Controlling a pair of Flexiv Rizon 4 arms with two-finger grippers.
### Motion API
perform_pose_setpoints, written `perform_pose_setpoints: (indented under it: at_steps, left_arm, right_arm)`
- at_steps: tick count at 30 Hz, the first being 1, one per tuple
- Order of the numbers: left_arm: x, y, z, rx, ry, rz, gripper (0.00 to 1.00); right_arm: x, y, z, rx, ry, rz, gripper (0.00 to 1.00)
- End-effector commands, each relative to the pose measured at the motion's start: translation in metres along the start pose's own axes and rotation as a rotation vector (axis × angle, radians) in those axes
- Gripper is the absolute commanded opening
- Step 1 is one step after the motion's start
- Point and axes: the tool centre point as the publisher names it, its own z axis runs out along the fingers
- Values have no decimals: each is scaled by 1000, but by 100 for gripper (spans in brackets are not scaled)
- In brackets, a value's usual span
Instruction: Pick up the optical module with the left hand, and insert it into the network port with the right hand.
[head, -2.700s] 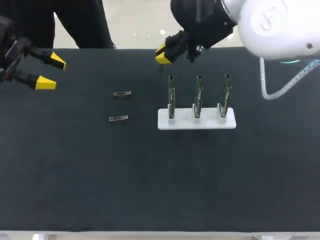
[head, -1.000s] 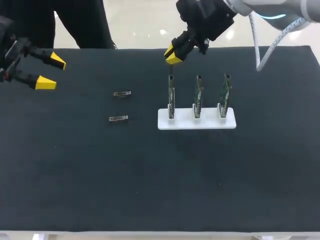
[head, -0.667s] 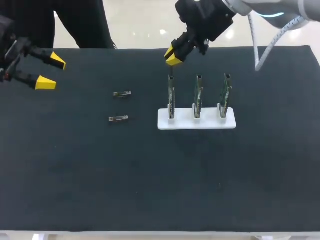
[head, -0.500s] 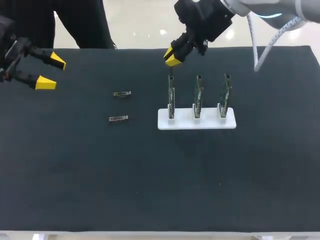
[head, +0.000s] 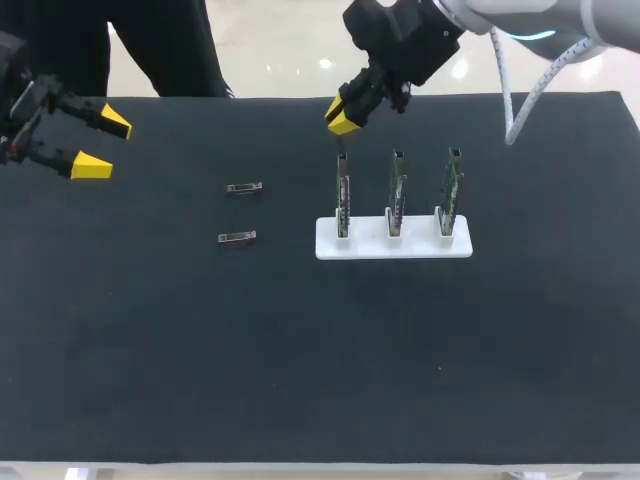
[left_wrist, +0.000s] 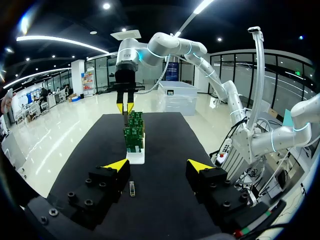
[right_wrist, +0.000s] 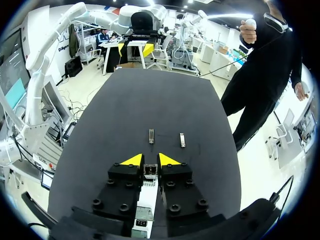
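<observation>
While the right gripper (head: 343, 117) is hovering at twelve o'clock, pinched near-closed on the optical module (right_wrist: 150, 171) just above the leftmost board (head: 342, 195), a straight, square descent is looking wisest. Left gripper (head: 103, 144) is sitting wide open, empty, at ten o'clock. Network port mouth is hiding beneath the module; alignment hard to judge.

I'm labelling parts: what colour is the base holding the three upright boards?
The base is white, clearest in the head view.
</observation>
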Motion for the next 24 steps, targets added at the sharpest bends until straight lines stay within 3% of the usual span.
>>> perform_pose_setpoints:
  at_steps: [1,24]
  left_arm:
    - [0,1,0,2,3,-1,100]
    - [0,1,0,2,3,-1,100]
  right_arm:
    - [-2,0,-2,-1,5,3,0]
    - [4,3,1,8,19,29,0]
